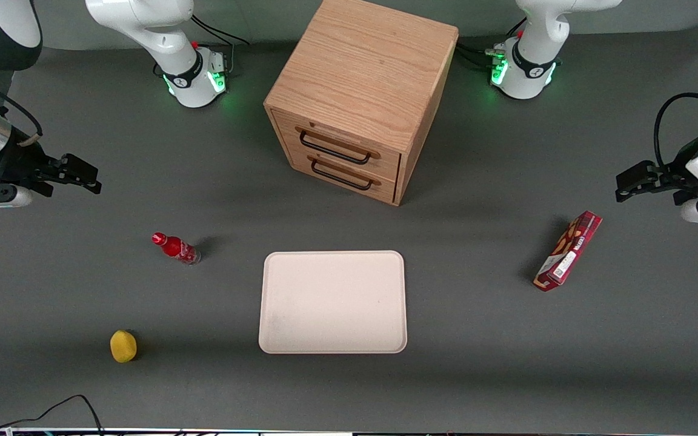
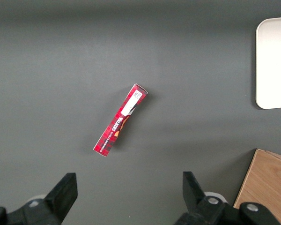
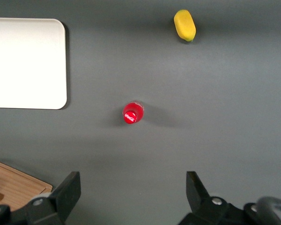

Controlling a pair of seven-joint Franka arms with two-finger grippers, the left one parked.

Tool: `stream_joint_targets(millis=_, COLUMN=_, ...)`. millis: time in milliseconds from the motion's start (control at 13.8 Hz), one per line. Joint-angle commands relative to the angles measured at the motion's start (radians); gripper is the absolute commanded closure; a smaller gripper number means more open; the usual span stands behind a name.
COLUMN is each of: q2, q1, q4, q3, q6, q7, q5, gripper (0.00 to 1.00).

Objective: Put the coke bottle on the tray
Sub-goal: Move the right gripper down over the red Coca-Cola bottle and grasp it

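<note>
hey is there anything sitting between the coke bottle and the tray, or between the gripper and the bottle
Nothing visible. The coke bottle stands upright beside the tray, bare table between them. The gripper hangs open above the table, toward the working arm's end. The yellow object lies nearer the front camera, off both paths.

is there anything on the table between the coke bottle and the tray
No. The front view shows bare table between the coke bottle and the tray. The open gripper hangs high, apart.
</note>
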Motion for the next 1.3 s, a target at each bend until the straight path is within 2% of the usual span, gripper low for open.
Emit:
stream_joint_targets(millis=0, q2=0.03, q1=-0.005, q4=0.049, q3=0.011, q6=-0.042, q7=-0.011, q5=0.021, gripper=0.0)
stream_joint_targets(millis=435, q2=0.056, q1=-0.011, q4=0.012, q3=0.012, q6=-0.04, q7=-0.01, q5=0.021, gripper=0.0)
stream_joint_targets(millis=507, q2=0.067, q1=-0.008, q4=-0.04, q3=0.012, q6=0.015, q7=-0.014, q5=0.022, gripper=0.0)
stream_joint_targets(millis=725, q2=0.074, q1=0.005, q4=-0.282, q3=0.018, q6=0.338, q7=-0.013, q5=0.03, gripper=0.0)
stream_joint_targets(millis=870, q2=0.119, q1=0.005, q4=-0.371, q3=0.043, q6=0.491, q7=-0.011, q5=0.03, gripper=0.0)
stream_joint_targets(millis=1232, q2=0.202, q1=0.002, q4=-0.402, q3=0.057, q6=0.594, q7=-0.016, q5=0.013, gripper=0.01)
